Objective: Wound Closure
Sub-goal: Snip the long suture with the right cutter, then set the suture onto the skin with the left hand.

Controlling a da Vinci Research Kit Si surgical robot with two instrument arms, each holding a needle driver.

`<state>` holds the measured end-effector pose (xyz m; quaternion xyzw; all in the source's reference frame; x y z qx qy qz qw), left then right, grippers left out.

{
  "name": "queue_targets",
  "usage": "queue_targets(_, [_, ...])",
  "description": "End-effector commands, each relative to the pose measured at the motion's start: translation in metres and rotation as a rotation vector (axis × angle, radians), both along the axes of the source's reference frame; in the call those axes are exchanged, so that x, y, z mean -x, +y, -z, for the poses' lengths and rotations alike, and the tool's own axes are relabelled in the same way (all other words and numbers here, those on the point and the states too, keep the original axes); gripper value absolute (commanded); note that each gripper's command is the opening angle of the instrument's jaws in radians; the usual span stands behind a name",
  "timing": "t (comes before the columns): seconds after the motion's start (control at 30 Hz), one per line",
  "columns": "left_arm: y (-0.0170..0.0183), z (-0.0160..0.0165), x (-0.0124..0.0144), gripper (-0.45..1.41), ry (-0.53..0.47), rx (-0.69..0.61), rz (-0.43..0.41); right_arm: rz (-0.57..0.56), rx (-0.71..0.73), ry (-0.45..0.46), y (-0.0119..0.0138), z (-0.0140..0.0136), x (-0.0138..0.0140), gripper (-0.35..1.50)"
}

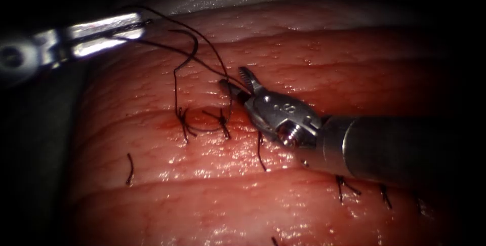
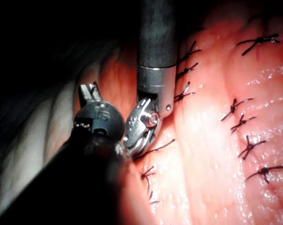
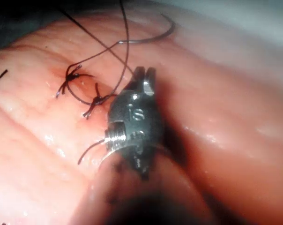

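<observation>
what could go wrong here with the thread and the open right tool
The left tool holds the thread, which runs past the open right tool. That thread could catch on a jaw or be cut in the wrong place. The needle lies free on the tissue, held by neither tool, so it might shift and prick the surface. Pulling may strain the knots at the cut.

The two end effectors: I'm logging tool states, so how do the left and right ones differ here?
The left end effector is shut on the thread; the right end effector is open and holds nothing. The left one sits up and left of the stitches; the right one is just right of them, with thread at its tips. Shared: neither holds the needle, which seems to lie on the tissue, not in it.
</observation>
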<state>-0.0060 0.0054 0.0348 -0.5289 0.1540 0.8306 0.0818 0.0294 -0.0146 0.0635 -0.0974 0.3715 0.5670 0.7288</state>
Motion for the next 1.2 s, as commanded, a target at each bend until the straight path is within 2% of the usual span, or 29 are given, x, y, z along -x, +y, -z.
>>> queue_targets(0.03, [0.0003,-0.0004,0.0004,-0.45,-0.001,0.002,0.000,-0.005,0.001,-0.004,0.0001,-0.0006,-0.0007,-0.35])
queue_targets(0.23, [0.0007,-0.0005,0.0002,-0.45,-0.006,-0.002,-0.002,0.013,0.006,-0.016,0.0000,-0.0005,0.0005,-0.35])
queue_targets(0.27, [0.0010,-0.0007,0.0003,-0.45,-0.006,0.001,-0.005,0.019,0.005,-0.012,-0.0002,-0.0002,0.0010,0.04])
queue_targets(0.3, [0.0014,-0.0009,0.0004,-0.45,-0.008,-0.002,-0.004,0.027,0.002,-0.007,-0.0004,0.0001,0.0015,0.19])
queue_targets(0.43, [0.0029,-0.0028,0.0017,-0.45,-0.017,-0.007,0.000,0.029,0.015,0.000,-0.0012,0.0017,0.0044,0.41])
queue_targets(0.57, [0.0045,-0.0061,0.0041,-0.45,-0.016,0.003,0.010,0.006,0.040,-0.010,-0.0018,0.0033,0.0085,0.47])
queue_targets(0.6, [0.0058,-0.0084,0.0056,-0.45,-0.006,0.011,0.018,-0.002,0.050,-0.015,-0.0022,0.0038,0.0104,0.51])
queue_targets(0.7, [0.0080,-0.0121,0.0079,-0.45,0.005,0.001,0.046,-0.012,0.051,-0.040,-0.0030,0.0045,0.0126,0.44])
queue_targets(0.73, [0.0100,-0.0160,0.0104,-0.45,0.008,-0.004,0.063,-0.022,0.057,-0.058,-0.0040,0.0049,0.0139,0.46])
queue_targets(0.8, [0.0104,-0.0172,0.0111,-0.45,0.011,-0.009,0.057,-0.023,0.059,-0.062,-0.0043,0.0050,0.0141,0.52])
queue_targets(0.9, [0.0121,-0.0212,0.0135,-0.45,0.020,-0.017,0.056,-0.030,0.065,-0.074,-0.0054,0.0054,0.0148,0.64])
queue_targets(0.93, [0.0131,-0.0240,0.0150,-0.45,0.029,-0.017,0.041,-0.034,0.067,-0.079,-0.0058,0.0058,0.0151,0.66])
queue_targets(1.0, [0.0139,-0.0269,0.0163,-0.45,0.030,-0.050,0.033,-0.033,0.067,-0.079,-0.0061,0.0061,0.0152,0.59])
queue_targets(1.03, [0.0143,-0.0293,0.0174,-0.45,0.029,-0.079,0.025,-0.033,0.067,-0.079,-0.0062,0.0064,0.0151,0.47])
queue_targets(1.07, [0.0146,-0.0331,0.0189,-0.45,0.022,-0.136,-0.004,-0.036,0.066,-0.082,-0.0062,0.0065,0.0150,0.42])
queue_targets(1.13, [0.0146,-0.0343,0.0192,-0.45,0.022,-0.154,-0.018,-0.037,0.066,-0.083,-0.0062,0.0064,0.0150,0.42])
queue_targets(1.17, [0.0146,-0.0369,0.0200,-0.45,0.026,-0.220,-0.052,-0.037,0.066,-0.082,-0.0061,0.0063,0.0149,0.44])
queue_targets(1.2, [0.0145,-0.0380,0.0203,-0.45,0.027,-0.230,-0.061,-0.038,0.067,-0.083,-0.0061,0.0062,0.0148,0.47])
